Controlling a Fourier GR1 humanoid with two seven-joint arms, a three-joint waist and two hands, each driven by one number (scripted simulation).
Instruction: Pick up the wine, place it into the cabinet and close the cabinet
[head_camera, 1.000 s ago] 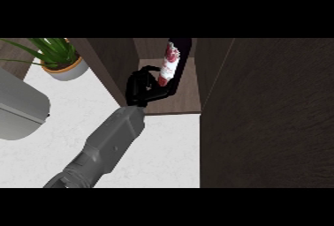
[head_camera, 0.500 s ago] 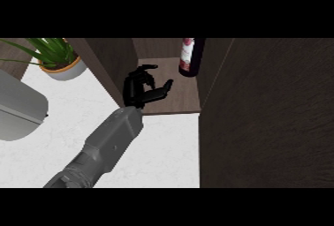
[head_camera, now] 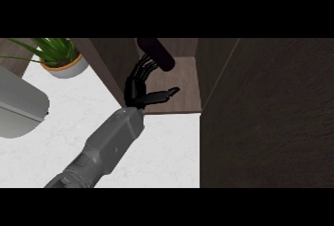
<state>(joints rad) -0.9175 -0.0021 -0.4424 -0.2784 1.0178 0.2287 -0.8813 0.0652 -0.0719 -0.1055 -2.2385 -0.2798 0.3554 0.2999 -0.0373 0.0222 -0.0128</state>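
- One wine bottle [head_camera: 157,53] lies tipped inside the cabinet [head_camera: 183,84], its long axis slanting from the upper left of the cabinet's shelf down toward the right.
- It shows as a dark, rounded, elongated shape; no label can be made out.
- One hand [head_camera: 142,88], at the cabinet's left wall, has its fingers stretched straight up to the bottle's underside and its thumb spread right, curled round nothing.
- One potted plant [head_camera: 60,57] stands left of the cabinet.

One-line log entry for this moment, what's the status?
left hand: open, fingertips at wine | wine: tilted, inside cabinet | cabinet: not yet closed | right hand: not in view
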